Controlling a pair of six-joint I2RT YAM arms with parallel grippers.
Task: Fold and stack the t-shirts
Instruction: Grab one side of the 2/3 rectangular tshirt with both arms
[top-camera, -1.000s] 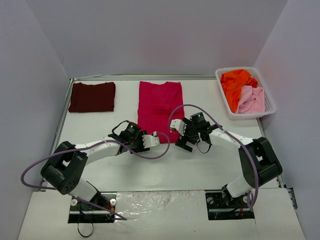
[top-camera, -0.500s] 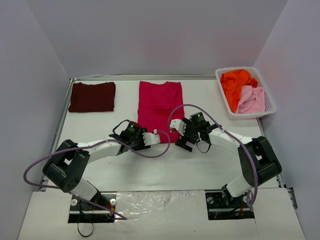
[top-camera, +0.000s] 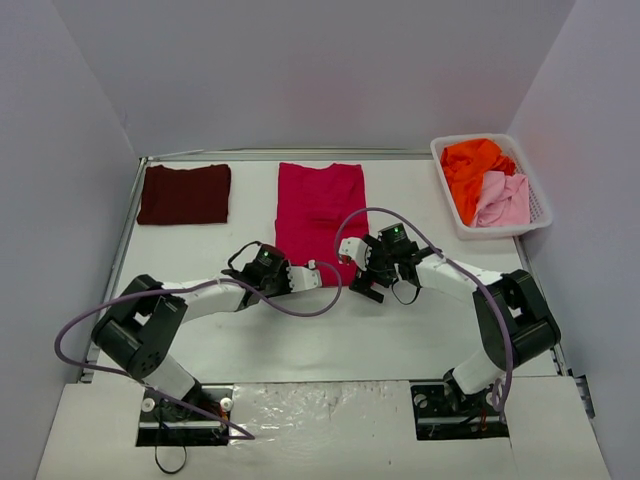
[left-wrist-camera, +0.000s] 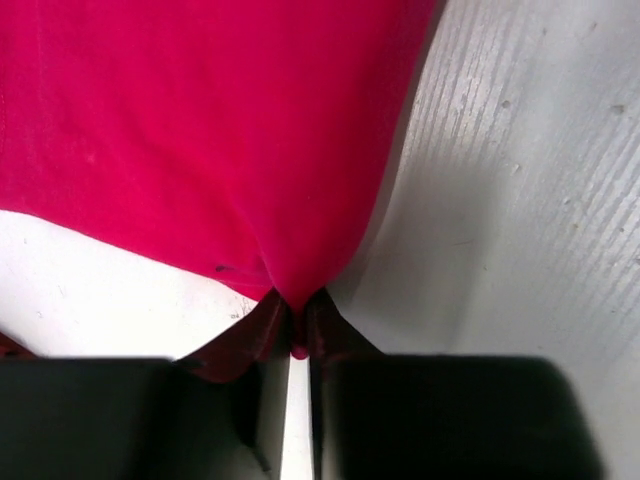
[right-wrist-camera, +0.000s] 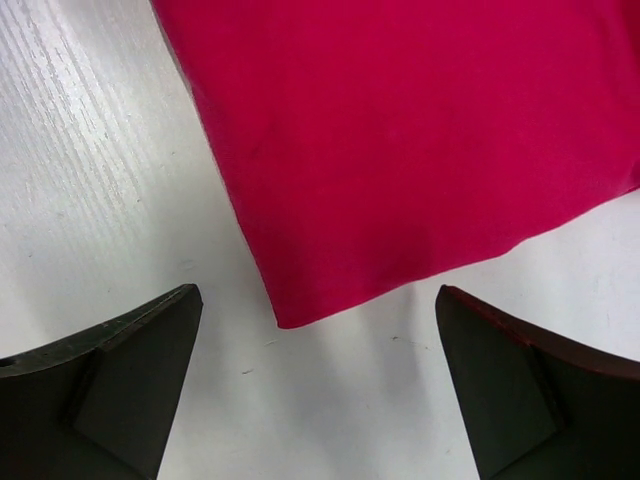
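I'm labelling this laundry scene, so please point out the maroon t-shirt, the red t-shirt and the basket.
maroon t-shirt (top-camera: 184, 194), top external view, middle of the folded cloth.
red t-shirt (top-camera: 318, 200), top external view, middle of its spread cloth.
basket (top-camera: 505, 231), top external view, near rim.

Bright, even, diffuse light; shadows soft and faint; all three views mostly sharp.

Your stock, four items: crimson-red shirt (top-camera: 320, 200), folded into a long strip, centre, near-left corner puckered; dark maroon shirt (top-camera: 184, 193), folded flat, far left; orange shirt (top-camera: 472, 165) and pale pink shirt (top-camera: 503, 198), crumpled together, far right.
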